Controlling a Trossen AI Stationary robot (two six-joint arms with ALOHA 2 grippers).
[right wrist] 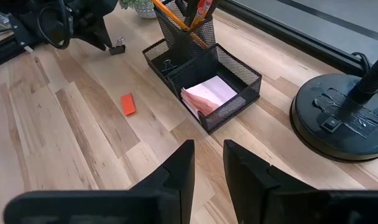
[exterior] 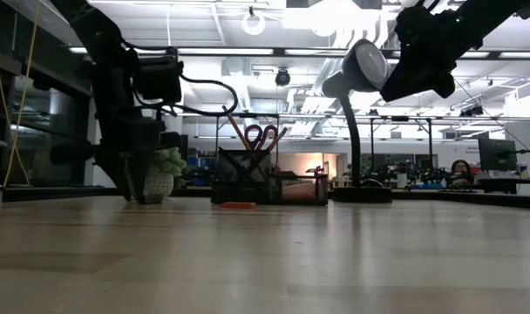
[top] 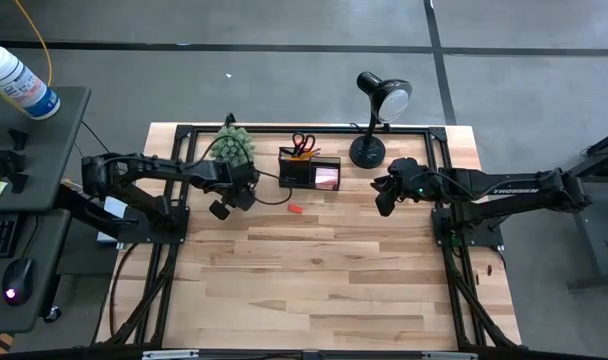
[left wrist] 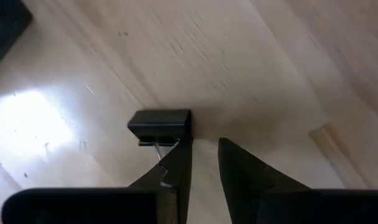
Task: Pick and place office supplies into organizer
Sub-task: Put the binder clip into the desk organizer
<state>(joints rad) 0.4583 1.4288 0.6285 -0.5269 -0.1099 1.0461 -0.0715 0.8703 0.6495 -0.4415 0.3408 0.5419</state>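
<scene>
A black binder clip (left wrist: 159,126) lies on the wooden table, its wire handle (left wrist: 158,152) toward my left gripper (left wrist: 204,146). That gripper points down just above the table, open, with nothing between its fingers; the clip sits just off the tip of one finger (left wrist: 179,165). It also shows in the right wrist view, the clip (right wrist: 117,46) beside my left gripper (top: 222,208). The black mesh organizer (top: 309,170) holds red-handled scissors (top: 302,143), pencils and a pink sticky-note pad (right wrist: 207,96). A small orange bit (right wrist: 128,104) lies on the table. My right gripper (right wrist: 207,149) hovers open, right of the organizer. My left gripper has one fingertip (left wrist: 186,146) right at the binder clip's end (left wrist: 184,127), outside the gap between the fingers. I cannot tell whether it touches the clip. The clip lies flat on the table.
A black desk lamp (top: 374,110) stands right of the organizer, near my right gripper (top: 384,195). A green spiky plant ball (top: 234,145) sits just left of the organizer. The near half of the table (top: 314,280) is bare wood. A black frame (top: 184,130) borders the table.
</scene>
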